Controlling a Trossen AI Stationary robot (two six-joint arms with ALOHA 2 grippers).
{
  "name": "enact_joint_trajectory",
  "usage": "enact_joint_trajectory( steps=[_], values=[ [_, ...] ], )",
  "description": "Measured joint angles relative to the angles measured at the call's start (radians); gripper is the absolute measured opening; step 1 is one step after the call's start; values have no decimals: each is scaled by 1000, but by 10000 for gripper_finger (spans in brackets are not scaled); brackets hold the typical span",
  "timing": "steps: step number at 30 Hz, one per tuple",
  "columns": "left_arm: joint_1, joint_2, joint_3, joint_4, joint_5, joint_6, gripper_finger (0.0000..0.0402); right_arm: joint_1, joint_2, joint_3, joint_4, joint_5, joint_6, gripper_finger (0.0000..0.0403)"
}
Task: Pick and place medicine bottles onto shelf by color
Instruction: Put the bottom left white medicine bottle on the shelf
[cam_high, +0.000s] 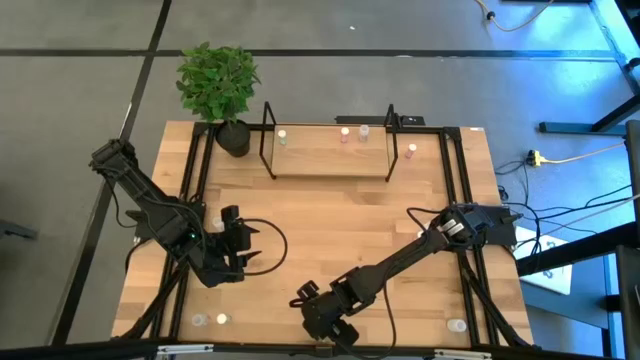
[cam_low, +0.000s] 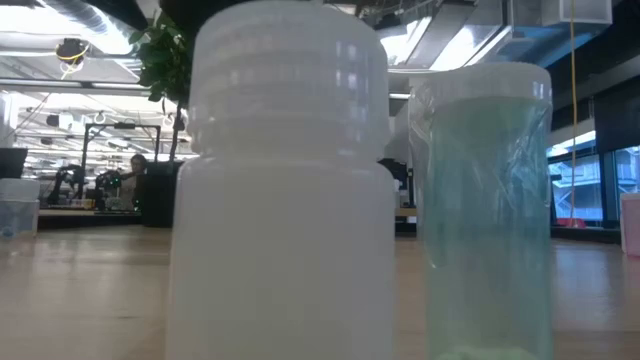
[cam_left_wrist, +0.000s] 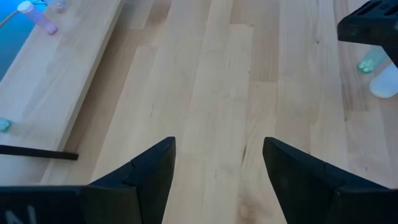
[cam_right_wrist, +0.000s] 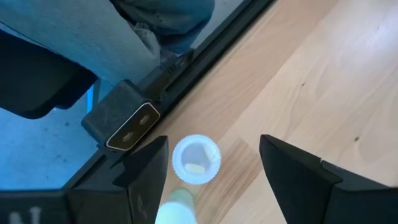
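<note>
High view: light wooden shelf (cam_high: 330, 152) in black wire frame along the desk's far edge, tiny pale bottles on it; more near the front edge. Left gripper (cam_high: 243, 245) open, empty, toward the left edge. Right wrist view: right gripper (cam_right_wrist: 211, 180) open, empty, over a white-capped clear bottle (cam_right_wrist: 195, 158) at the front edge.

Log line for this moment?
left gripper: open, above bare table | right gripper: open, over white bottle at near edge | shelf: some bottles placed
</note>
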Motion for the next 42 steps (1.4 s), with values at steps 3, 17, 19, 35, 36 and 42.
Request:
enact_joint_trajectory(
  steps=[3, 17, 19, 35, 36, 42],
  values=[
    [0, 0, 0, 0, 2, -13, 236, 0, 0, -18, 5, 0, -1, 255],
    [0, 0, 0, 2, 6, -12, 236, 6, 9, -62, 66, 0, -5, 255],
    [-3, 0, 0, 3, 8, -12, 236, 6, 27, -62, 76, -1, -4, 255],
    [-137, 0, 0, 229, 134, 207, 236, 6, 44, -63, 88, -2, 12, 255],
    [-146, 0, 0, 239, 139, 209, 236, 6, 44, -63, 88, -2, 22, 255],
    [-190, 0, 0, 249, 138, 201, 236, 6, 44, -63, 88, 0, 28, 253]
  ],
)
